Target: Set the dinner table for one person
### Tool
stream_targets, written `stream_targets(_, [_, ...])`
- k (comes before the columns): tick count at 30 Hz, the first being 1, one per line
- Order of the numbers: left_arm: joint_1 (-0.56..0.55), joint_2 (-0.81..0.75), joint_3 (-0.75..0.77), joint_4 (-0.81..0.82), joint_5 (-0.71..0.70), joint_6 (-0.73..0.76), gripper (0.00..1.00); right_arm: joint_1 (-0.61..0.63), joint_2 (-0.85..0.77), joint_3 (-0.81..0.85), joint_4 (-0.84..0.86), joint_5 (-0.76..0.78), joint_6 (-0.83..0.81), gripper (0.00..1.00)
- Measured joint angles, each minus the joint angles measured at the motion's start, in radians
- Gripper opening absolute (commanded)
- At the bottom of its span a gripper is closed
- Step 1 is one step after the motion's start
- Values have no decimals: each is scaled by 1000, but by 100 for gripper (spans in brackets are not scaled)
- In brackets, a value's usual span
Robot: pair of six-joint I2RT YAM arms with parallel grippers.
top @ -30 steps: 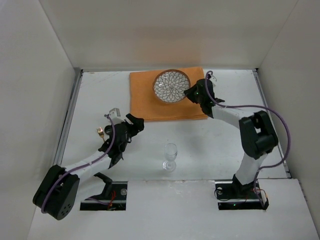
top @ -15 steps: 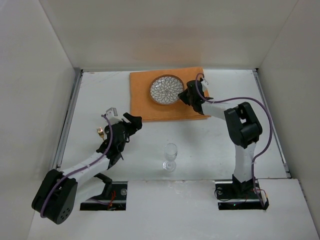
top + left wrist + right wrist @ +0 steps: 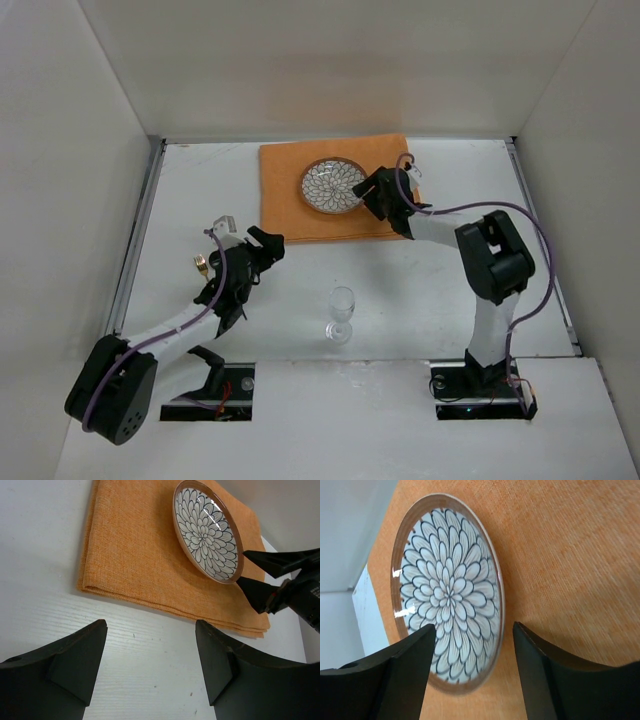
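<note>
The large flat matte-white rectangular bench (image 3: pixel 420 300) is lying with its long axis left to right. The orange rectangular cloth mat (image 3: pixel 285 205) is sitting at its far edge and carrying a round flower-patterned plate (image 3: pixel 334 184). The right gripper (image 3: pixel 374 189) is standing on the mat at the plate's rim, jaws open and empty. The left gripper (image 3: pixel 271 242) is hovering beside the mat's near edge, jaws open and empty.

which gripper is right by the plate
The right gripper, jaws open at the flower-patterned plate rim; the left gripper hangs over bare table, off the mat.
</note>
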Motion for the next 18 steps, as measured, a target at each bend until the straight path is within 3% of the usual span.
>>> stream_targets(4, [-1,14,3,-6,-1,0,66,-8,-156,-138,15,0,-38,71])
stream_targets(8, [-3,53,18,-40,-3,-2,64,-70,-326,-289,43,-8,-73,51])
stream_targets(10, [-8,79,27,-50,-6,-4,63,-129,-383,-346,41,-2,-99,46])
stream_targets(14, [-17,154,66,-81,-12,-11,63,-225,-423,-382,-19,37,-189,49])
stream_targets(18, [-23,199,89,-102,-29,-16,63,-230,-401,-339,-134,45,-319,54])
